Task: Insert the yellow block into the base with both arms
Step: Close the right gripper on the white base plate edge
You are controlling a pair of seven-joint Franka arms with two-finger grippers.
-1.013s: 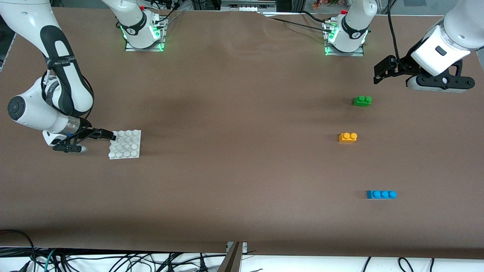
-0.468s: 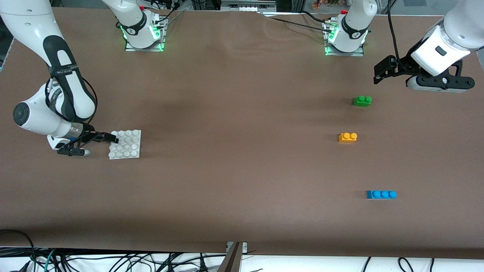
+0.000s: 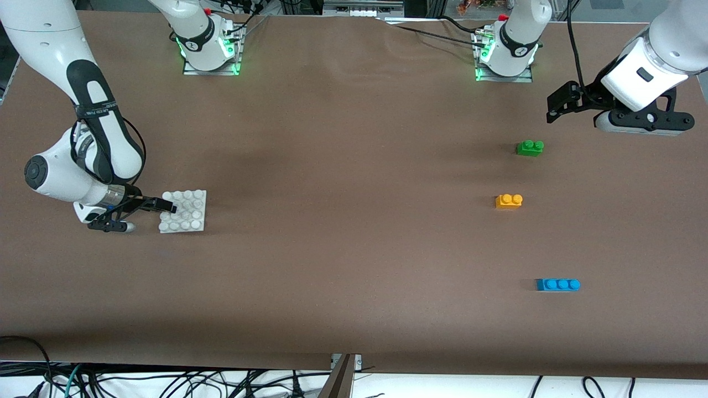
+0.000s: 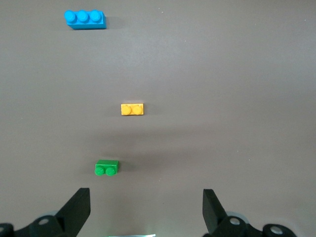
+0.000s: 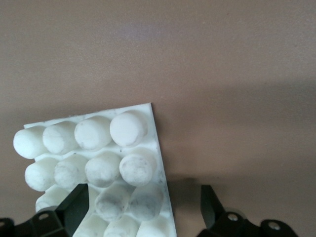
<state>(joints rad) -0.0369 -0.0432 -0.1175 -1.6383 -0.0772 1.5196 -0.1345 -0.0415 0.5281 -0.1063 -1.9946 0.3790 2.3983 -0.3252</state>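
Observation:
The yellow block (image 3: 509,200) (image 4: 132,109) lies on the table toward the left arm's end, between a green and a blue brick. The white studded base (image 3: 185,213) (image 5: 98,168) lies flat toward the right arm's end. My right gripper (image 3: 166,210) (image 5: 143,207) is low and open at the base's edge. One finger is over the studs, the other is off the plate, and the base's corner lies between them. My left gripper (image 3: 557,106) (image 4: 146,207) hangs open and empty over bare table beside the green brick.
A green two-stud brick (image 3: 530,147) (image 4: 106,168) lies farther from the front camera than the yellow block. A blue three-stud brick (image 3: 558,284) (image 4: 85,19) lies nearer to it. Both arm bases (image 3: 210,50) (image 3: 506,55) stand along the table's back edge.
My right arm has slid its gripper a little farther over the base's edge. The left arm and all the bricks have not moved.

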